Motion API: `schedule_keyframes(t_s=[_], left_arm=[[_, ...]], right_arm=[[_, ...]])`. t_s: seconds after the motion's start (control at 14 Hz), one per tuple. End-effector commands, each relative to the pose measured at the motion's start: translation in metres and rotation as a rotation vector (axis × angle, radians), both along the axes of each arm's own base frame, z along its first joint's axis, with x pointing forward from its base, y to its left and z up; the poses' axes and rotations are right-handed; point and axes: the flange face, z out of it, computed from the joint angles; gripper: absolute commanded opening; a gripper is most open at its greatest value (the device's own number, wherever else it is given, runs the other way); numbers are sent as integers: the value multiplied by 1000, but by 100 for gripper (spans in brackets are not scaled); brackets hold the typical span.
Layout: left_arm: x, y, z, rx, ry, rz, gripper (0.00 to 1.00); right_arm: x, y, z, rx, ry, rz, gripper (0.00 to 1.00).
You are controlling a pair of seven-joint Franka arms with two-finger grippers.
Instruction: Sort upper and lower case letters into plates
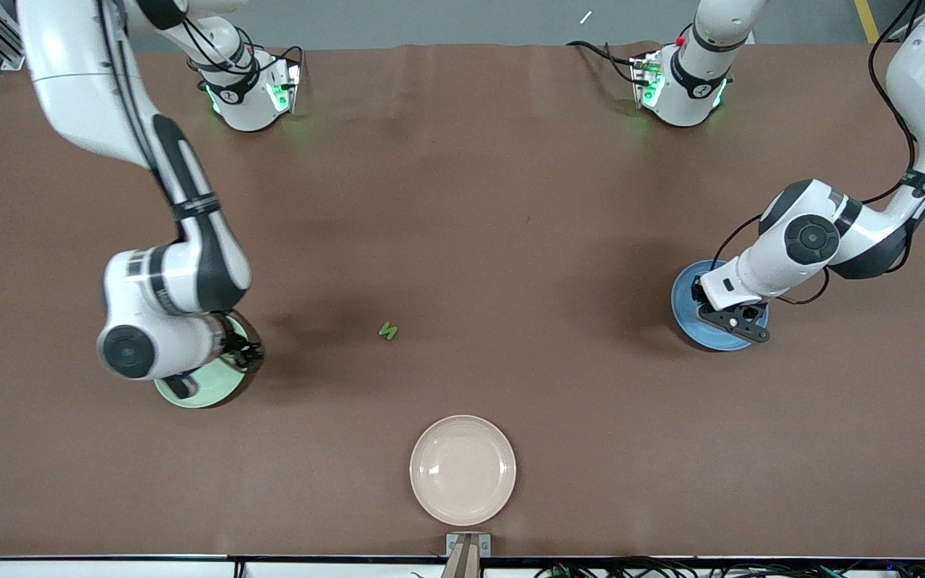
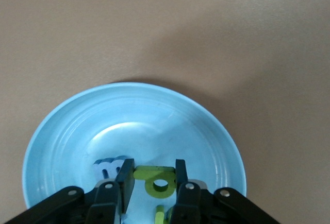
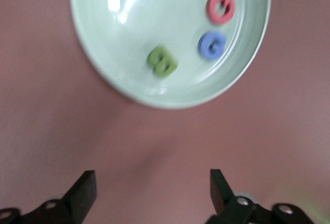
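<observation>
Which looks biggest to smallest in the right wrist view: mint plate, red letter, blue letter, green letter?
1. Mint plate, by far.
2. Red letter, blue letter and green letter look about alike; I can't rank them.

You see the left gripper (image 2: pixel 152 178) over the sky blue plate (image 2: pixel 67 126), jaws clamping a green letter (image 2: pixel 156 179); a blue letter (image 2: pixel 106 168) lies beside it.

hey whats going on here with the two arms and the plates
Two arms are sorting toy letters into plates. The left gripper is over the blue plate, shut on a green letter; a blue letter already lies in that plate. The right gripper is open over the mint plate, which holds a red, a blue and a green letter. One green letter is on the table between the plates. The beige plate holds nothing.
</observation>
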Motion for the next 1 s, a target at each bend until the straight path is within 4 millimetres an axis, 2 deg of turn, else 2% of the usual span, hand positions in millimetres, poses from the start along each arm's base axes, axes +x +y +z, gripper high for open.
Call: schedule_keyframes(t_s=[0.0, 0.43, 0.86, 0.93], left_arm=[[-2, -4, -8, -6, -13, -48, 15], [-4, 3, -21, 0, 3, -43, 16], [-4, 4, -24, 5, 9, -36, 21], [-3, 4, -24, 6, 6, -31, 25]], right_arm=[[-6, 35, 1, 38, -15, 25, 100], [-10, 113, 7, 151, -189, 111, 100], [-30, 153, -18, 181, -305, 166, 100], [-32, 157, -22, 184, -313, 173, 100]])
